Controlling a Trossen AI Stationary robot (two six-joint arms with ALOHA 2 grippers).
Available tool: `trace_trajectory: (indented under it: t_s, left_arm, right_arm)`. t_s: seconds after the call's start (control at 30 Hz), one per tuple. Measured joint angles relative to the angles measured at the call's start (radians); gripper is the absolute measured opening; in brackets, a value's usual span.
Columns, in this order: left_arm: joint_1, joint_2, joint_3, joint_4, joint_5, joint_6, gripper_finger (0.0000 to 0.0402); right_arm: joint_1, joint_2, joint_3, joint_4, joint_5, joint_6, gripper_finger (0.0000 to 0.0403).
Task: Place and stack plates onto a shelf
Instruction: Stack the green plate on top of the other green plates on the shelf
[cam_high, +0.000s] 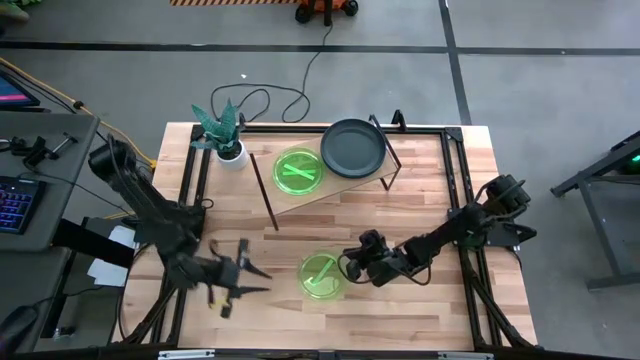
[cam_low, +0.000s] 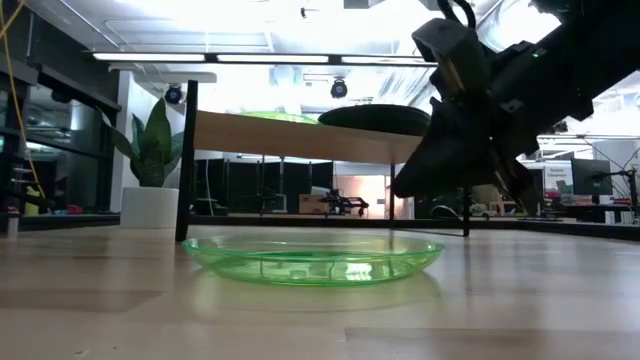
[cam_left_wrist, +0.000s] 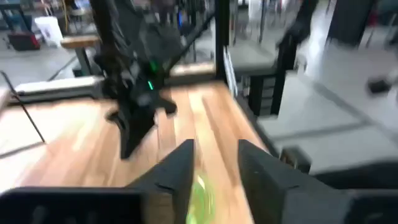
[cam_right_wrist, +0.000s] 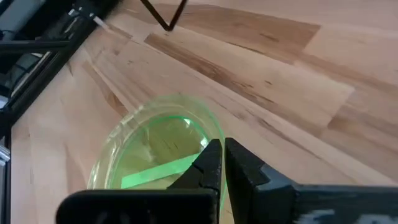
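A translucent green plate (cam_high: 322, 274) (cam_low: 315, 258) lies flat on the tabletop near the front. My right gripper (cam_high: 352, 265) (cam_right_wrist: 222, 146) hovers shut just over the plate's right rim (cam_right_wrist: 208, 134), and in the low view it looks clear of the plate. My left gripper (cam_high: 250, 270) (cam_left_wrist: 214, 149) is open, level, to the left of the plate, pointing at it. On the shelf (cam_high: 330, 195) another green plate (cam_high: 298, 170) and a dark plate (cam_high: 352, 147) lie side by side.
A white pot with a green plant (cam_high: 225, 135) stands on the table at the shelf's left end. The shelf's thin black legs (cam_high: 268, 200) come down behind the loose plate. Black frame rails (cam_high: 460, 190) run along the table's sides.
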Motion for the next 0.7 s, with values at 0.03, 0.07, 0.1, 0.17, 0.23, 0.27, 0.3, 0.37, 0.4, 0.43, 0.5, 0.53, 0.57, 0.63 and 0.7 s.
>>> trace_trajectory:
  t_s: [0.03, 0.07, 0.1, 0.17, 0.23, 0.27, 0.3, 0.37, 0.4, 0.43, 0.5, 0.53, 0.57, 0.63, 0.7]
  left_arm:
    - [0.000, 0.049, 0.014, -0.002, 0.000, -0.002, 0.0099]
    - [0.004, 0.105, 0.034, 0.001, 0.001, -0.002, 0.0080]
    - [0.012, 0.164, 0.055, 0.000, 0.010, -0.003, 0.0059]
    - [0.027, 0.272, 0.087, -0.017, 0.035, -0.015, 0.0019]
    - [0.053, 0.375, 0.119, -0.012, 0.063, -0.051, 0.0009]
    - [0.066, 0.424, 0.132, -0.006, 0.075, -0.062, 0.0010]
    - [0.078, 0.467, 0.142, -0.001, 0.078, -0.063, 0.0008]
    - [0.111, 0.551, 0.158, 0.018, 0.079, -0.066, 0.0003]
    - [0.127, 0.587, 0.162, 0.030, 0.081, -0.071, 0.0001]
    - [0.145, 0.617, 0.165, 0.046, 0.087, -0.076, 0.0002]
    - [0.179, 0.668, 0.169, 0.060, 0.122, -0.094, 0.0001]
    - [0.194, 0.685, 0.168, 0.052, 0.138, -0.110, 0.0001]
    - [0.205, 0.699, 0.167, 0.051, 0.145, -0.122, 0.0001]
    - [0.220, 0.713, 0.167, 0.054, 0.159, -0.132, 0.0000]
    - [0.226, 0.712, 0.168, 0.059, 0.159, -0.117, 0.0000]
  right_arm:
    - [-0.002, 0.000, 0.000, 0.005, 0.001, -0.011, 0.0003]
    - [-0.002, 0.000, 0.000, 0.007, 0.002, -0.021, 0.0003]
    - [-0.002, 0.000, 0.000, 0.008, 0.001, -0.028, 0.0003]
    - [-0.002, 0.000, 0.000, 0.008, -0.007, -0.043, 0.0003]
    - [-0.002, 0.000, 0.001, 0.006, -0.035, -0.066, 0.0003]
    - [-0.002, 0.000, 0.001, 0.006, -0.056, -0.075, 0.0003]
    - [-0.002, 0.000, 0.001, 0.000, -0.077, -0.085, 0.0003]
    - [-0.002, 0.000, 0.001, -0.005, -0.114, -0.099, 0.0003]
    - [-0.001, 0.000, 0.001, -0.004, -0.125, -0.099, 0.0003]
    - [0.001, 0.000, 0.001, -0.007, -0.137, -0.100, 0.0003]
    - [0.005, 0.000, 0.001, -0.025, -0.149, -0.112, 0.0003]
    - [0.008, 0.000, 0.001, -0.035, -0.151, -0.119, 0.0003]
    - [0.010, -0.001, 0.001, -0.047, -0.154, -0.121, 0.0003]
    - [0.015, -0.001, 0.001, -0.079, -0.154, -0.118, 0.0003]
    - [0.015, -0.001, 0.001, -0.098, -0.151, -0.116, 0.0002]
